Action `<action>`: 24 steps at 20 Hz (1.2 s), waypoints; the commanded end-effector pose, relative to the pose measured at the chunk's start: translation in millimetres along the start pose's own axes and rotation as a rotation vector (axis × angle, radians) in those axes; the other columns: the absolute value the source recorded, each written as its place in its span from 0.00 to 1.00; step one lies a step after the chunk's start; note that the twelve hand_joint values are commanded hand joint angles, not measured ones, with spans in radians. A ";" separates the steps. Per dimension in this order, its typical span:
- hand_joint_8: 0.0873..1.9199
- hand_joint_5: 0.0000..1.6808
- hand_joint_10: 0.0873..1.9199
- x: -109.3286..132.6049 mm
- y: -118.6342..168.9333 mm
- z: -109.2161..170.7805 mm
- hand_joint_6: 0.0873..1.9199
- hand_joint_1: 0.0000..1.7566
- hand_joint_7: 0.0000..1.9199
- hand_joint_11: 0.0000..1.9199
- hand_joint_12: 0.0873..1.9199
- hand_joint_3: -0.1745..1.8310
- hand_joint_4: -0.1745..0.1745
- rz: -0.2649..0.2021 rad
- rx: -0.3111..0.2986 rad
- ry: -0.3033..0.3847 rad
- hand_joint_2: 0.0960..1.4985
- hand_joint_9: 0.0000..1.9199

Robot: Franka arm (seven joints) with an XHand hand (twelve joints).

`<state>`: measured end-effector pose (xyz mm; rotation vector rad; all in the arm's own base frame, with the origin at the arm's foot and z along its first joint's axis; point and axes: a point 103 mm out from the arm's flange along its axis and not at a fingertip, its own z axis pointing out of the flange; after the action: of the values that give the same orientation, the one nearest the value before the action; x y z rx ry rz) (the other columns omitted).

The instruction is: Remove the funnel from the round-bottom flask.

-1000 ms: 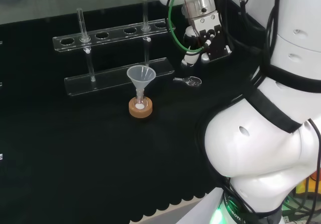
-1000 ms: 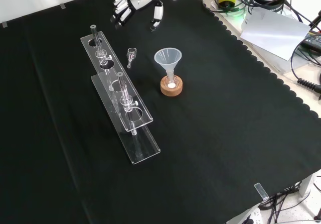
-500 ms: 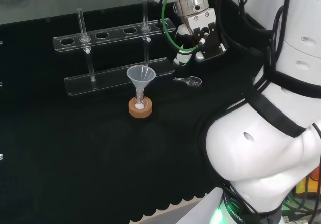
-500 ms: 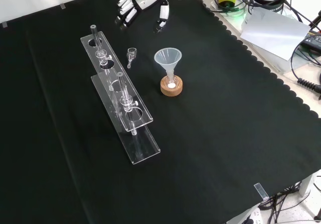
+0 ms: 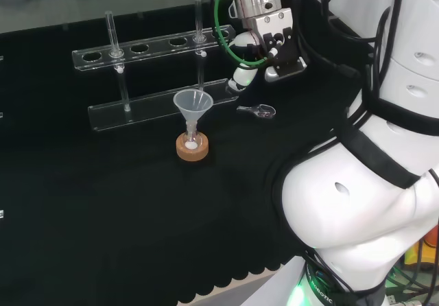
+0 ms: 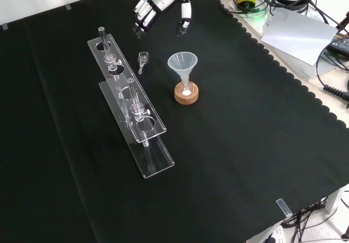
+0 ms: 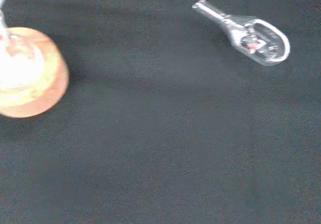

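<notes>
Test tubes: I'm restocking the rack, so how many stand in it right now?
0. One support post stands at the rack's far end in the front view, the other support post nearer its middle. Clear glass is hard to see, so a test tube could be missed.

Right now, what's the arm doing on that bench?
The robot hand hangs above the black cloth with relaxed fingers, holding nothing. The funnel sits upright in the small flask on its cork ring, untouched. In the front view the robot hand is beyond the funnel, near the far end of the clear tube rack. A small glass scoop lies on the cloth between rack and funnel.
</notes>
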<state>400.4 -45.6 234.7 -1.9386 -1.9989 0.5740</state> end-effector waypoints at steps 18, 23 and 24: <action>0.24 0.07 0.37 74.3 -2.2 -4.7 0.00 0.38 0.00 0.10 0.77 0.35 0.40 -0.153 -0.002 -0.110 0.41 0.10; 0.23 0.08 0.37 85.4 0.4 -1.3 0.00 0.38 0.00 0.11 0.77 0.35 0.39 -0.168 0.015 -0.110 0.41 0.10; 0.23 0.08 0.37 87.4 0.5 -0.7 0.00 0.38 0.00 0.11 0.77 0.35 0.38 -0.171 0.015 -0.113 0.41 0.10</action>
<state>397.1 28.3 233.4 -1.7667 -2.1825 0.6506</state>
